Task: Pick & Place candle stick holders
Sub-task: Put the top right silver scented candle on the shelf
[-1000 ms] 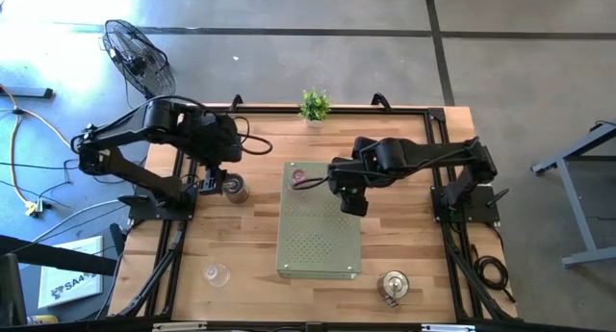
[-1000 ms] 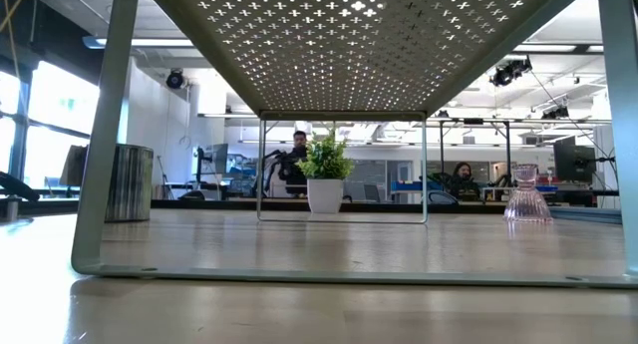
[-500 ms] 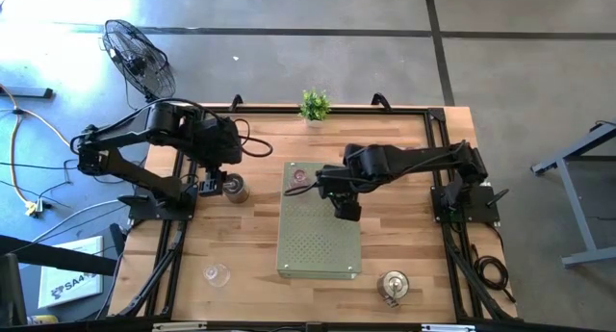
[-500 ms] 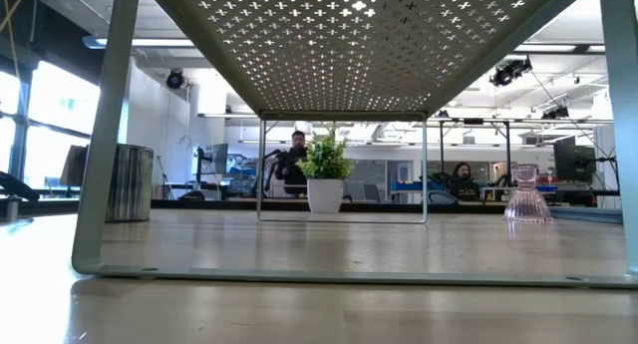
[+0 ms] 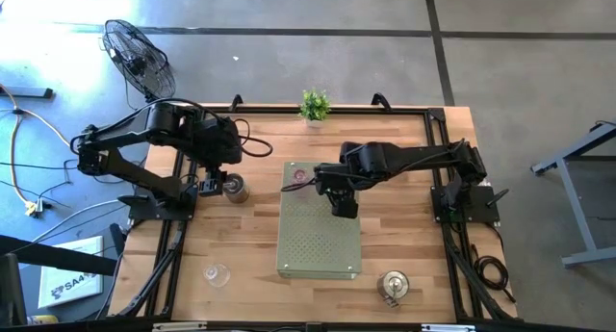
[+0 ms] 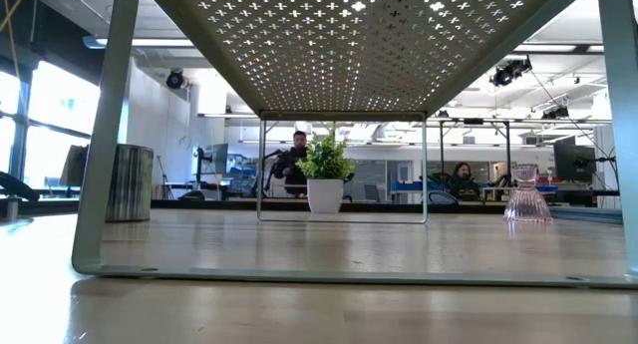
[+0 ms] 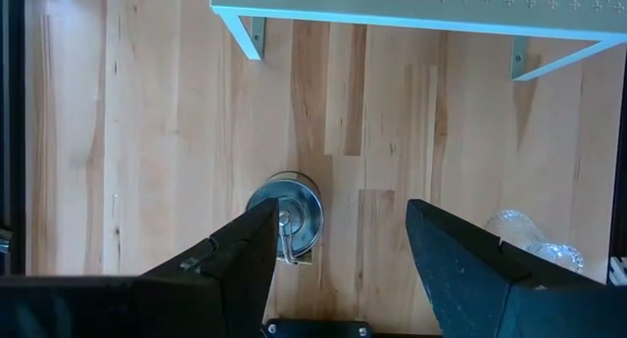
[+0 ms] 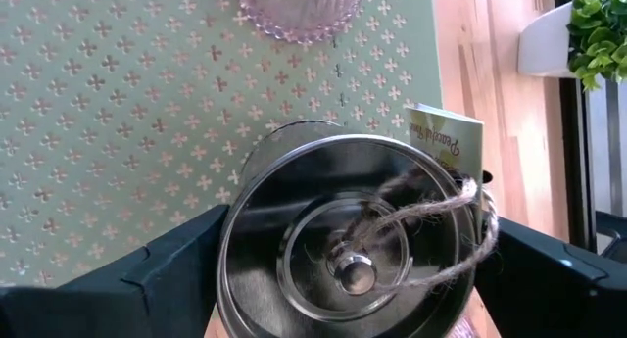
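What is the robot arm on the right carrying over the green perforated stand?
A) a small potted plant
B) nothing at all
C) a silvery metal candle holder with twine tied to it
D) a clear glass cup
C: the right wrist view shows a silvery metal candle holder with twine and a paper tag between the right gripper fingers, above the green perforated stand.
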You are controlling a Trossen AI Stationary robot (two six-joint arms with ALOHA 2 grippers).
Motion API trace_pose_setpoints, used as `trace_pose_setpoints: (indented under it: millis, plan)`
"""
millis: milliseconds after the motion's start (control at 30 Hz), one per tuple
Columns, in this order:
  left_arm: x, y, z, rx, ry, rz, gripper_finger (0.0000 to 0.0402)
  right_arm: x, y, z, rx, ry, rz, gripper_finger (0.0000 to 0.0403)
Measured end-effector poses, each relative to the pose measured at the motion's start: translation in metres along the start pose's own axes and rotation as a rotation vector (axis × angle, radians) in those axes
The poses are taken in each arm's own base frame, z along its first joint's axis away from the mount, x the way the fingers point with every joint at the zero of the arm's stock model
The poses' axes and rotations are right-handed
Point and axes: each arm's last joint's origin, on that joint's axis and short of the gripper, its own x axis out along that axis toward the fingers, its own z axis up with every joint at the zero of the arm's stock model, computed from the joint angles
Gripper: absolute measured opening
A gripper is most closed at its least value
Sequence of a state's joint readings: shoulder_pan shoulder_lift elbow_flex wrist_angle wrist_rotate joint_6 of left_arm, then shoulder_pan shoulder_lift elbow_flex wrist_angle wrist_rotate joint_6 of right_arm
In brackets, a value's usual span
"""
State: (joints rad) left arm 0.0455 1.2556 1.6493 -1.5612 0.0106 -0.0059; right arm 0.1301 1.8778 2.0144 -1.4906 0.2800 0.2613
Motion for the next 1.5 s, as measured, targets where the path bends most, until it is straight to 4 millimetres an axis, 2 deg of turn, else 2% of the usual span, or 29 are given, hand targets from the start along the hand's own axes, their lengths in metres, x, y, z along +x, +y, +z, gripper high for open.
trace_pose_setpoints:
  millis: [667,867,1500]
  plan:
    - [0.0000,0.0000,0.0000,0.000,0.000,-0.001,0.0221,0.0002,0.0011,0.0025,-0.001,-0.024,0.018,0.0360]
    - [0.0000,-0.0001,0.0000,0.000,0.000,-0.001,0.0221,-0.0005,0.0032,0.0011,-0.048,-0.001,0.095,0.0360]
    - [0.0000,0.0000,-0.0001,0.000,0.001,0.002,0.0221,-0.0002,0.0013,0.0028,-0.040,-0.025,0.043,0.0360]
